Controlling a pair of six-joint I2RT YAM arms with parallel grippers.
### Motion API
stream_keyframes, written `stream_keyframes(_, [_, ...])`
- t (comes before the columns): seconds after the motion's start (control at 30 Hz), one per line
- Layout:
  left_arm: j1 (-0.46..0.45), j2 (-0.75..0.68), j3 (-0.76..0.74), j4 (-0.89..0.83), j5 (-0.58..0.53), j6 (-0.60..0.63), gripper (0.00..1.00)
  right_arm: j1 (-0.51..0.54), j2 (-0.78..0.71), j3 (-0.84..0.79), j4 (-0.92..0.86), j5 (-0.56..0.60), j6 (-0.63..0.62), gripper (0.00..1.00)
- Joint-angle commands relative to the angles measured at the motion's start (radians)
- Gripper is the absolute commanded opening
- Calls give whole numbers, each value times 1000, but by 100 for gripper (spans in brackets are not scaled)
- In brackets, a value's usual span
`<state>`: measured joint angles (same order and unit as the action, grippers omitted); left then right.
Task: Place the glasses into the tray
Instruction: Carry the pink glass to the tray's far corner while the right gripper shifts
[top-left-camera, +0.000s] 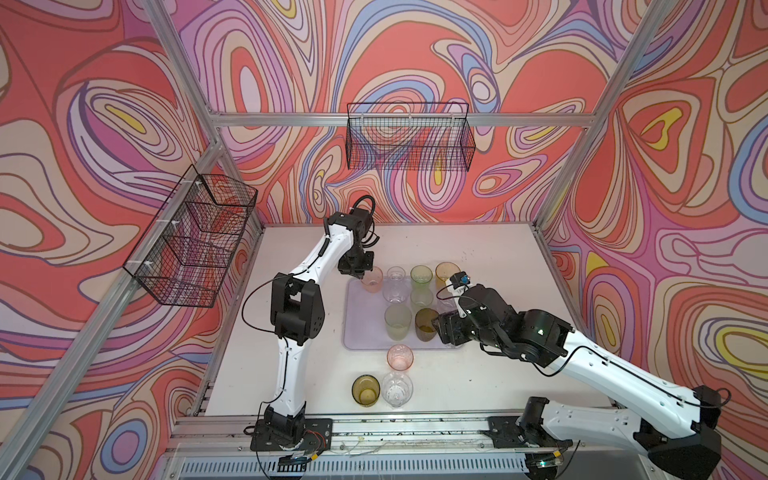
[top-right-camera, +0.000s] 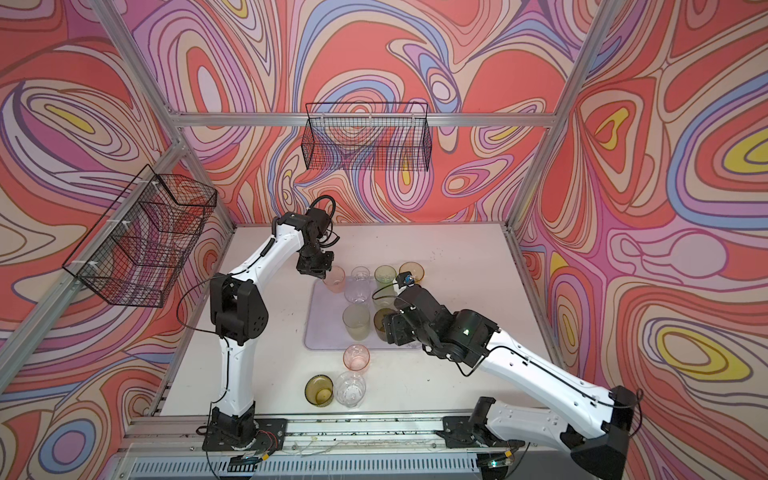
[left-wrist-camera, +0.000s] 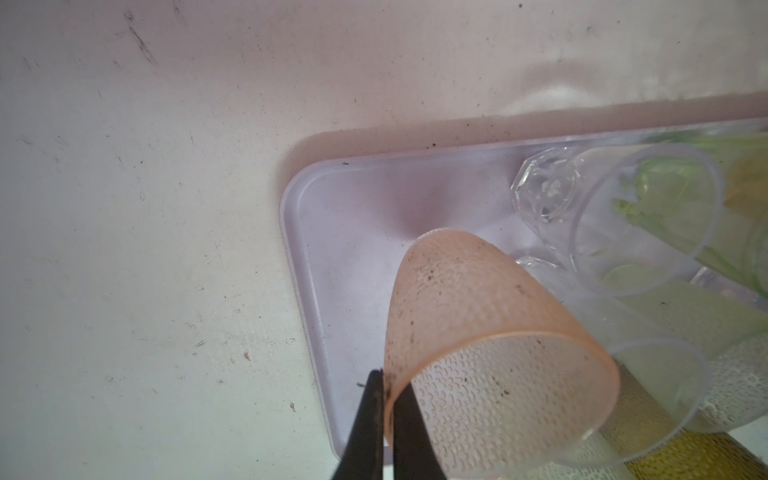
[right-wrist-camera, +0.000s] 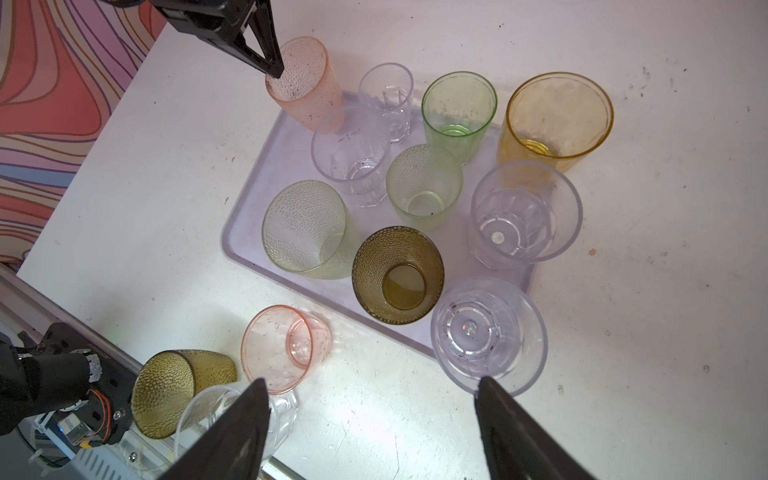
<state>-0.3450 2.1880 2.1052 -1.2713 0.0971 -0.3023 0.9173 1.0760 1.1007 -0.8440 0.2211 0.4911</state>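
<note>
The lavender tray (top-left-camera: 361, 336) (top-right-camera: 322, 337) (right-wrist-camera: 253, 174) holds several upright glasses, clear, green, olive and amber. My left gripper (top-left-camera: 358, 272) (top-right-camera: 322, 272) (left-wrist-camera: 384, 399) (right-wrist-camera: 274, 70) is shut on the rim of a pale pink dimpled glass (top-left-camera: 372, 280) (top-right-camera: 335, 279) (left-wrist-camera: 478, 328) (right-wrist-camera: 309, 89), tilted over the tray's far left corner (left-wrist-camera: 345, 232). My right gripper (right-wrist-camera: 372, 386) (top-left-camera: 441, 327) (top-right-camera: 388, 328) hangs open and empty over the table at the tray's near right, one finger beside a clear glass (right-wrist-camera: 488, 336) at that corner.
Three glasses stand on the table in front of the tray: pink (top-left-camera: 400, 357) (right-wrist-camera: 282, 349), olive (top-left-camera: 365, 390) (right-wrist-camera: 178, 390) and clear (top-left-camera: 397, 388). Black wire baskets hang on the left wall (top-left-camera: 191, 241) and back wall (top-left-camera: 409, 141). An aluminium rail (top-left-camera: 395, 428) runs along the front.
</note>
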Motion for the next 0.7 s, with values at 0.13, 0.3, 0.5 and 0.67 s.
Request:
stream_keyframes(0.13, [7,57,92,-82,3,12,3,5,0,21,-15,20,-5,81])
stream_keyframes(0.3, [7,81,117,-89,-1,11,4,6,-4,18,-17,24,-2,81])
stream_keyframes(0.5, [7,102,134,-91,-7,12,4,5,-6,13,-18,26,-1,81])
stream_keyframes(0.67, [6,114,137,-86,5,8,4,5,-7,13,-19,29,1,81])
